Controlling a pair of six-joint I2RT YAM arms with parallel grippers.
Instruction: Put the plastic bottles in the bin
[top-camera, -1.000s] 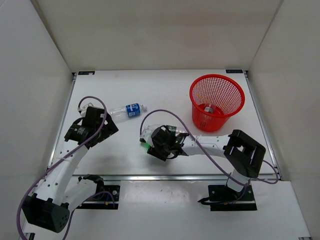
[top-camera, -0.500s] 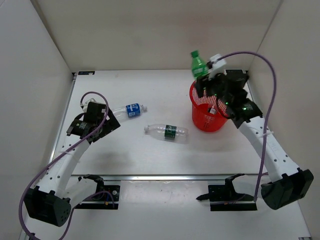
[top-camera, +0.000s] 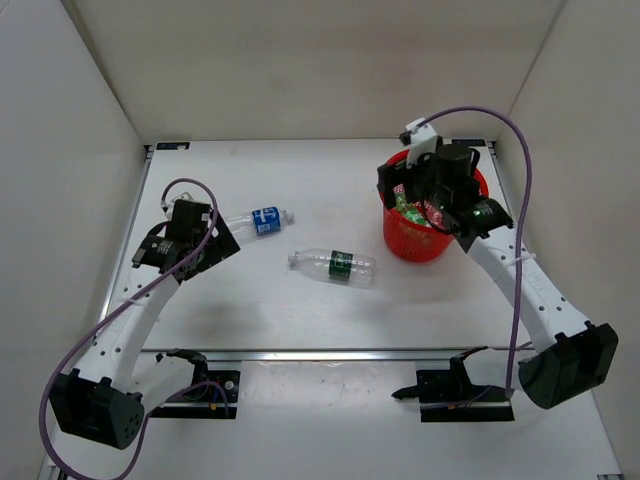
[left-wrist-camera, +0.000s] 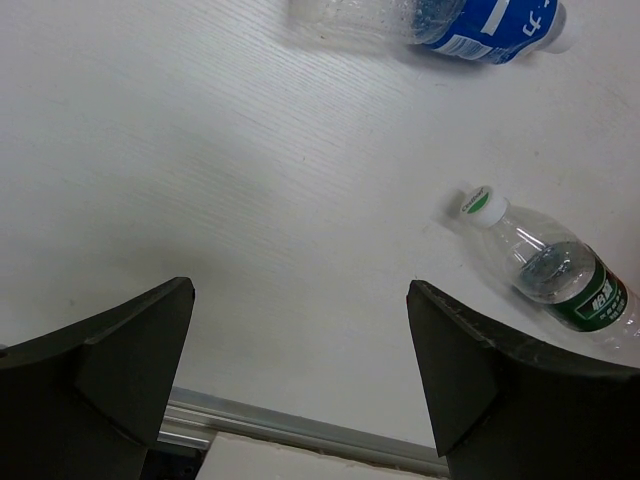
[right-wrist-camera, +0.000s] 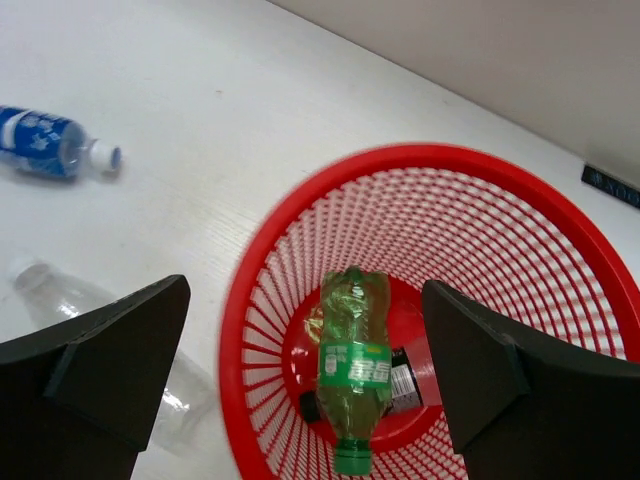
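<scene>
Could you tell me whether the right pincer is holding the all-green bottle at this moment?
No, the all-green bottle lies inside the red bin, free of the right pincer, whose fingers stand wide apart.

Seen from the top, the right gripper (top-camera: 421, 204) covers most of the bin (top-camera: 402, 243), so only a sliver of the green bottle (top-camera: 407, 208) inside it shows. In the right wrist view the bin's rim runs off the right and bottom edges. Inside the bin, the grey-label bottle (right-wrist-camera: 405, 378) lies mostly under the green bottle.

Left of the bin, the green-label bottle (right-wrist-camera: 45, 288) is blurred and partly behind a finger (right-wrist-camera: 100, 365). Farther from the bin, the blue-label bottle (right-wrist-camera: 40, 143) is cut by the left edge.

In the left wrist view the top edge crops the blue-label bottle, and the right edge crops the green-label bottle.
</scene>
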